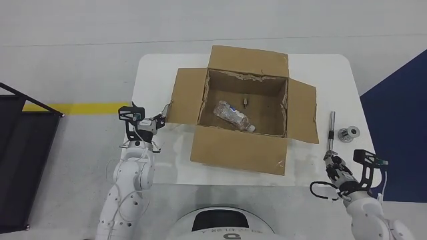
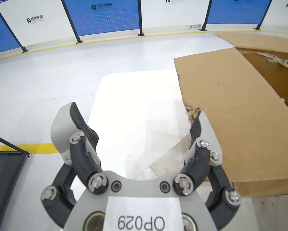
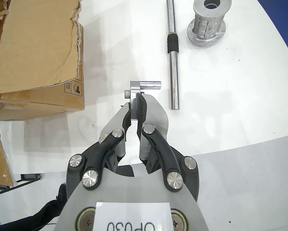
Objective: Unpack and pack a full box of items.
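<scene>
We see the box [image 1: 243,110] open on the table [image 1: 160,73], 1 bottle [image 1: 233,115] inside. Our right gripper [image 3: 137,102] squeezes a small metal piece [image 3: 146,85] near the rod [image 3: 172,49]. Our left gripper [image 2: 136,114] has its fingers apart beside a box flap [image 2: 230,121].

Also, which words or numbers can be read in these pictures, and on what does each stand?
"OP029", upside down: tag on left gripper.
"OP030", upside down, cut by the edge: tag on right gripper.
"JOYSON": wall panels; small line beneath unreadable.
Print on box: too small to read.
</scene>
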